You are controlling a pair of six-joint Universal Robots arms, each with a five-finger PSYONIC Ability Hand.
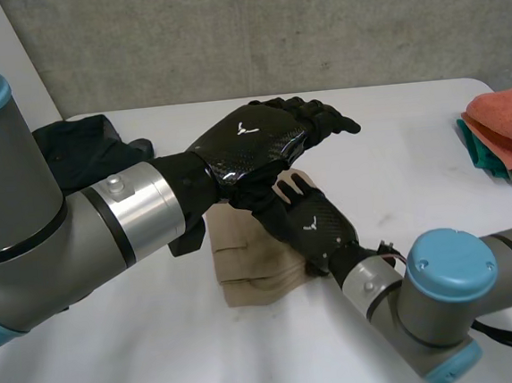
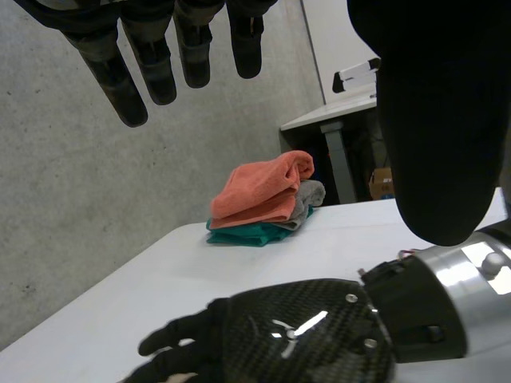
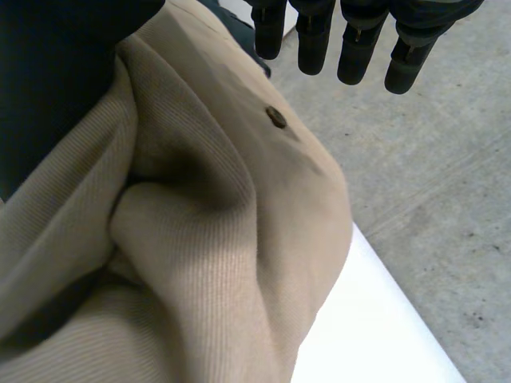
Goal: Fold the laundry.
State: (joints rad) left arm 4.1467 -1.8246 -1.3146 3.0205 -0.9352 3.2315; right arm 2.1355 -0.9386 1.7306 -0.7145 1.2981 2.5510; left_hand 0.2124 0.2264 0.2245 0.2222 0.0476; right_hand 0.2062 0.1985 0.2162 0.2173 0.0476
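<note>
A folded beige garment (image 1: 249,268) lies in the middle of the white table (image 1: 145,362). My right hand (image 1: 313,227) is moving flat over its right part, fingers straight and open. In the right wrist view the ribbed beige garment (image 3: 200,239) with a small button (image 3: 276,118) lies under the palm, and the right hand's fingers (image 3: 359,40) reach out straight past it. My left hand (image 1: 251,138) hovers open just above the right hand, holding nothing. The left wrist view shows the left hand's straight fingers (image 2: 160,56) and thumb over the right hand (image 2: 303,335).
A dark crumpled garment (image 1: 82,148) lies at the table's back left. A stack of folded cloths, orange on top of grey and teal (image 1: 507,134) (image 2: 263,199), sits at the right edge. A concrete wall stands behind the table.
</note>
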